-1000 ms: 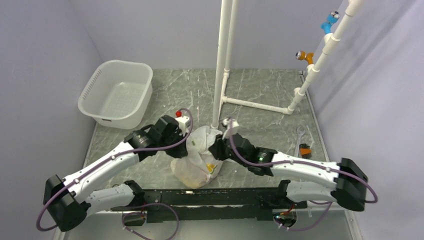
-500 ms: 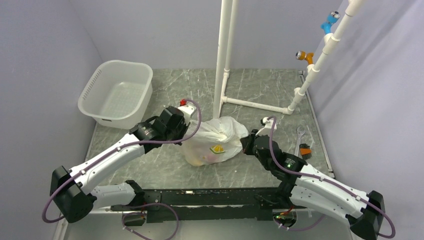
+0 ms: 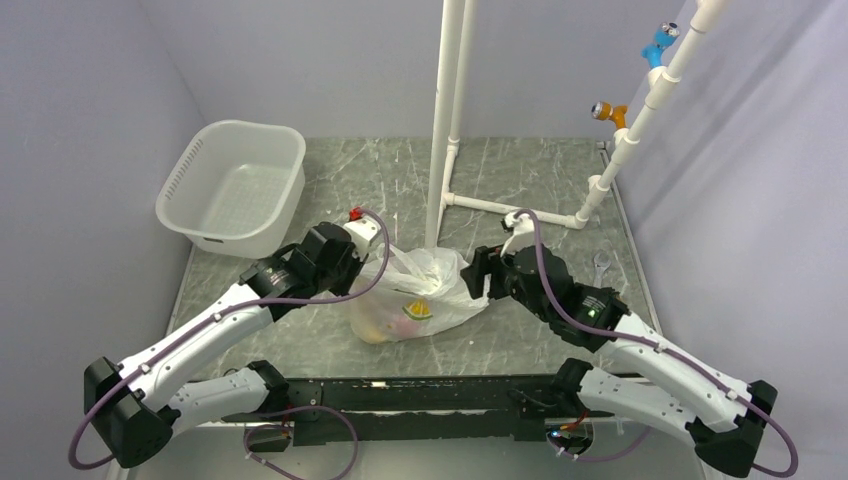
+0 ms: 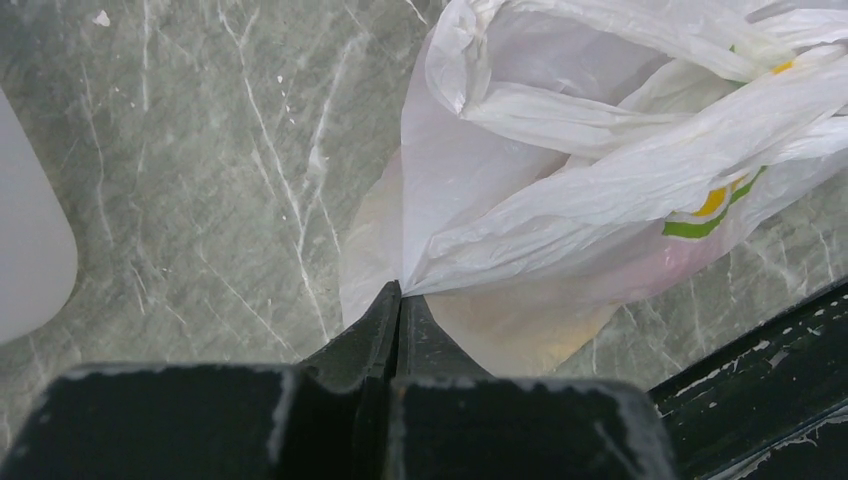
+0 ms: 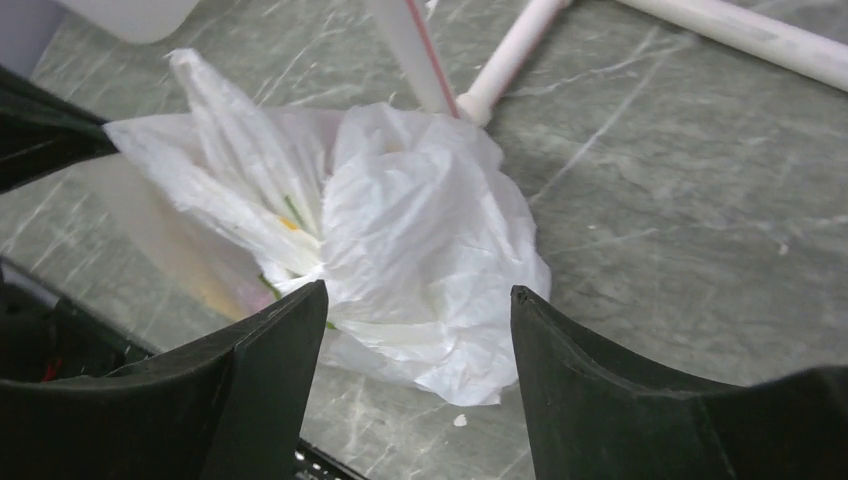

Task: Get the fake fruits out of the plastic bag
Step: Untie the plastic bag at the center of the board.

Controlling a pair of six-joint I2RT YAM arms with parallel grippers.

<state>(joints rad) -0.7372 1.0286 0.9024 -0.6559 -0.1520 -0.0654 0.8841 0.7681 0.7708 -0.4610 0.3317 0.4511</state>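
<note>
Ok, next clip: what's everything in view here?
bag: one, white with citrus print, table centre.
fruits: number unclear, yellow and pink shapes inside the bag.
tub: one, white, far left.
pipe frame: one, white, behind the bag.
fittings: two, blue and orange, on the right pipe.
wrench: one, grey, right edge, partly hidden.
table: grey marbled.
left arm: black and white, jaws shut on the bag's edge.
right arm: same colours, jaws open facing the bag.

Through the bag [image 3: 440,285] we see the fruits [image 3: 385,322] only as faint yellow and pink smudges, too blurred to tell apart, while the tub [image 4: 28,245] is cut off by the left wrist view's edge and the right arm [image 3: 600,315] hides most of a wrench [image 3: 602,262].
</note>
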